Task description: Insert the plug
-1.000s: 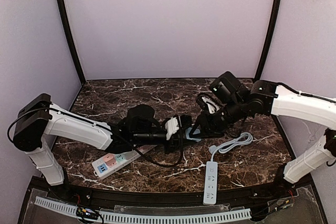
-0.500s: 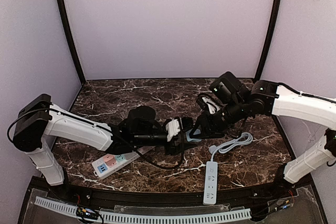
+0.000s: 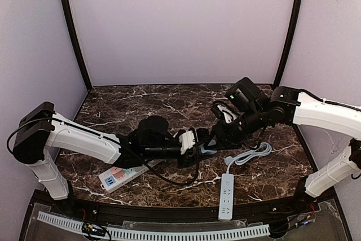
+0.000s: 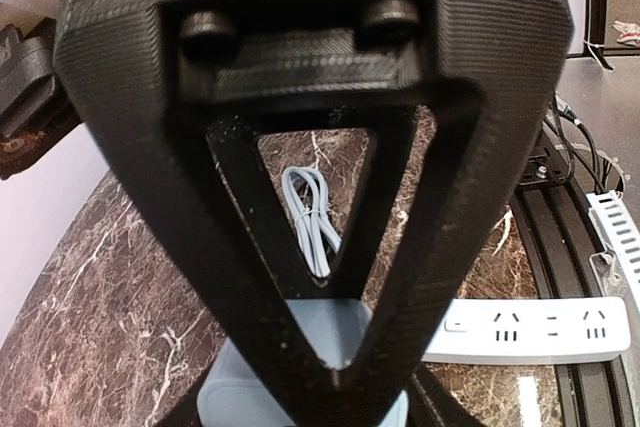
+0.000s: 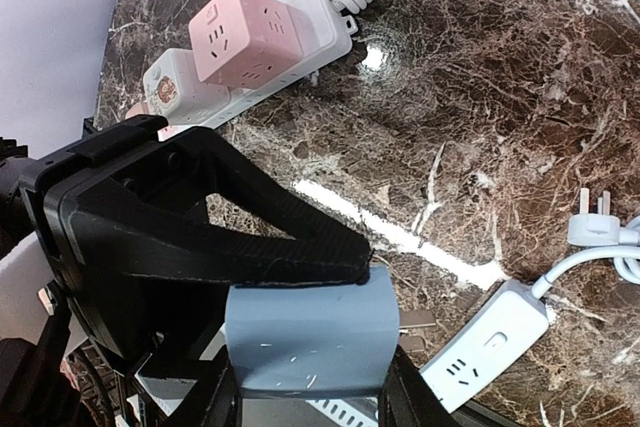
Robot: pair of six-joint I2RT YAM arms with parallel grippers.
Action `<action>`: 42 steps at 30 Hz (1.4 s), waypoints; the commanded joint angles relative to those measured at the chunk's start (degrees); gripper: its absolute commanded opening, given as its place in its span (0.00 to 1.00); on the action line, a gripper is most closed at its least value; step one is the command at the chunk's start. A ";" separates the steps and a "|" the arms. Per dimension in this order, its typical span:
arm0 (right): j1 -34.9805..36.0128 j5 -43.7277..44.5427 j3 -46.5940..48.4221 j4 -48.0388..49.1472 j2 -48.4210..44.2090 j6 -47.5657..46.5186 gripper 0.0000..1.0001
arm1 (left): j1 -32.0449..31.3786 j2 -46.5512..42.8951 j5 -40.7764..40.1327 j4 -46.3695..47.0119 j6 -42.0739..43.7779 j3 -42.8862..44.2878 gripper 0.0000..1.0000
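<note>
Holding still, the left pincer [image 3: 196,152] now meets the right pincer [image 3: 212,144], which pinches a light blue plastic plug block [image 5: 310,342] between its fingers; the left's own grip cannot be told. Under both lies a white-veined brown marble tabletop [image 3: 169,103]; lilac walls [image 3: 180,26] stand behind.

Robot lab cell, this one: plain lilac walls [image 3: 180,26] and black corner posts [image 3: 73,32] box in the dark marble tabletop [image 3: 141,103] beneath the right pincer [image 3: 210,143], and white slotted cable trunking [image 3: 169,233] lines the table's edge in front of it.
</note>
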 commanded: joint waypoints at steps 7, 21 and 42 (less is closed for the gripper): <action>0.53 -0.04 -0.67 0.75 -0.03 0.32 0.36 | -0.93 -2.75 -0.14 0.44 1.07 0.21 0.52; 0.79 0.05 -2.23 2.36 -0.76 -0.20 0.61 | -1.25 -3.64 -0.16 1.01 1.36 -0.59 0.10; -2.91 34.62 -9.56 5.99 -13.42 -6.63 0.99 | -1.72 -8.27 6.70 -18.22 1.14 0.13 0.02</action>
